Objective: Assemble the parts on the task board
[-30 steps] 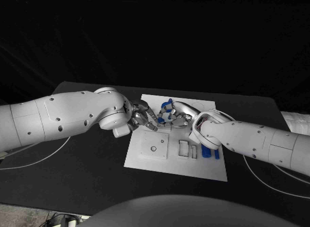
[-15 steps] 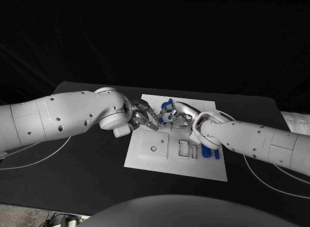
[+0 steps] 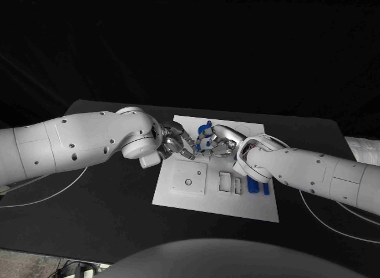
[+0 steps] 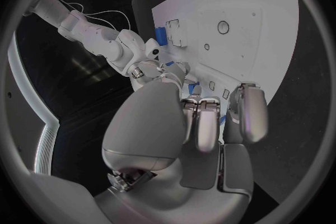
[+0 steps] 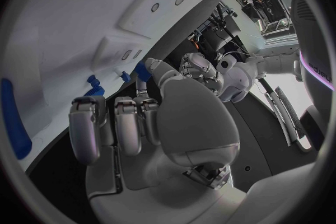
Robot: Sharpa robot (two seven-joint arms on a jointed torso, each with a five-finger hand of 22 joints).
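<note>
Black table [image 3: 106, 214] under dark surroundings carries the white task board [image 3: 215, 200] at its middle; from the head view, the left hand [image 3: 178, 143] and the right hand [image 3: 216, 142] meet over the board's far half, fingers almost touching; a small blue part [image 3: 207, 128] stands between them, apparently pinched by the right hand, though the contact itself is too small to confirm; a second blue part [image 3: 254, 186] lies on the board beside the rectangular slots [image 3: 231, 183], under the right forearm; a raised square block with a round hole [image 3: 188, 178] sits on the near left of the board. Left wrist view: the left hand [image 4: 210, 123] has its fingers curled downward toward the board [image 4: 245, 22]; whether they hold anything cannot be told; small blue pieces [image 4: 160, 35] show near the slots. Right wrist view: the right hand [image 5: 115, 120] reaches toward the board [image 5: 63, 28], its fingers bent, with blue parts [image 5: 91, 79] close at the fingertips; a long blue part [image 5: 14, 117] lies flat at the board's edge; its grasp cannot be confirmed here. Judgement: the step in hand appears to be seating or passing the upright blue part; it should be kept upright and square to its socket, steadied by the left hand, then pressed straight down without twisting; a tilted entry risks jamming.
</note>
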